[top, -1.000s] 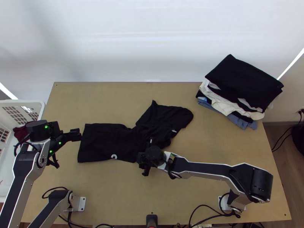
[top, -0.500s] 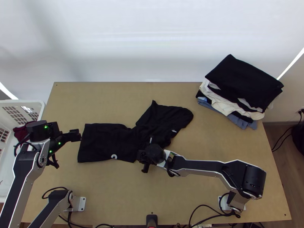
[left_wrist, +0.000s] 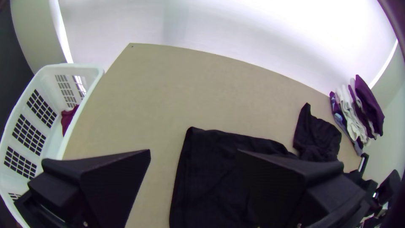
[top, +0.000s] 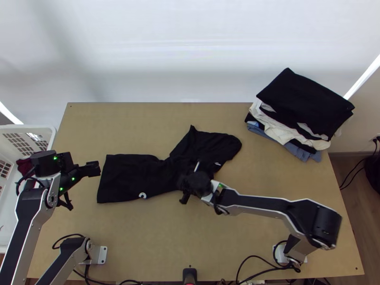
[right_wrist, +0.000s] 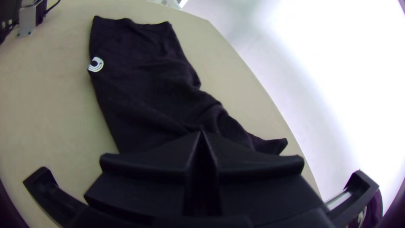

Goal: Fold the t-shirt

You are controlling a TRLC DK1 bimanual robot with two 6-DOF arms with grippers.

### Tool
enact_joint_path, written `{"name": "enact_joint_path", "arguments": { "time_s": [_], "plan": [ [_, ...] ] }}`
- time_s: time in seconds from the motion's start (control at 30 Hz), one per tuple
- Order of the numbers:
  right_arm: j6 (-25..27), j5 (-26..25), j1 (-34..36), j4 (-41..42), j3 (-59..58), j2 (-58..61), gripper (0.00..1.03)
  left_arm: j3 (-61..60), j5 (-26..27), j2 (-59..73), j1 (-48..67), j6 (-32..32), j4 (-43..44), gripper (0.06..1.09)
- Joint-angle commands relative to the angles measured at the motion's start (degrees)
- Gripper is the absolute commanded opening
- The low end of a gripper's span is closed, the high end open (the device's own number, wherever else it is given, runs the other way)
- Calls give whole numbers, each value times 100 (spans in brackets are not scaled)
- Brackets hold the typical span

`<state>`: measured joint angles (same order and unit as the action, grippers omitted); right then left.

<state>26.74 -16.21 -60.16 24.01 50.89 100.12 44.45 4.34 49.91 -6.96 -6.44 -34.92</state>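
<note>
- Right claw (top: 184, 184): clenched on the black t-shirt (top: 133, 175), between the bench's (top: 142, 247) side edges.
- T-shirt: rumpled near the claw, flatter toward the left edge.
- Left claw (top: 80, 186): released, near that edge.
- Clothes stack (top: 304, 104): far right corner.

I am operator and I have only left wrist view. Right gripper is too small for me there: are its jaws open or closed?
Observer: Closed. In the right wrist view the right gripper has its jaws together at the tips, and the t-shirt seems pinched there.
Operator: Thank you. Has the shirt some print that I cannot see?
Observer: Yes, a round white mark, on the long edge nearer the arms' bases.
Operator: Is there also other mark?
Observer: Yes. The top view shows a small pale mark on the spread part, near its right edge.
</note>
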Motion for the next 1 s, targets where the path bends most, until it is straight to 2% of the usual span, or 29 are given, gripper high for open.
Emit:
{"name": "enact_joint_path", "arguments": {
  "time_s": [0.0, 0.13, 0.33, 0.77, 0.97],
  "plan": [
    [-257, -225, 215, 104, -88, -396, 3, 38, 111, 177, -69, -15, 108, 104],
    [-328, -445, 505, 104, -80, -722, 3, 108, 375, 379, -209, -15, 117, 104],
    [-486, -568, 1006, 104, -185, -1056, 3, 134, 471, 660, -271, -77, 363, 104],
    [-811, -1113, 1542, 192, -238, -1354, 3, 486, 867, 1979, -350, -235, 653, 104],
    [-952, -1192, 1648, 218, -308, -1504, 3, 679, 937, 2682, -385, -218, 732, 104]
  ]
}}
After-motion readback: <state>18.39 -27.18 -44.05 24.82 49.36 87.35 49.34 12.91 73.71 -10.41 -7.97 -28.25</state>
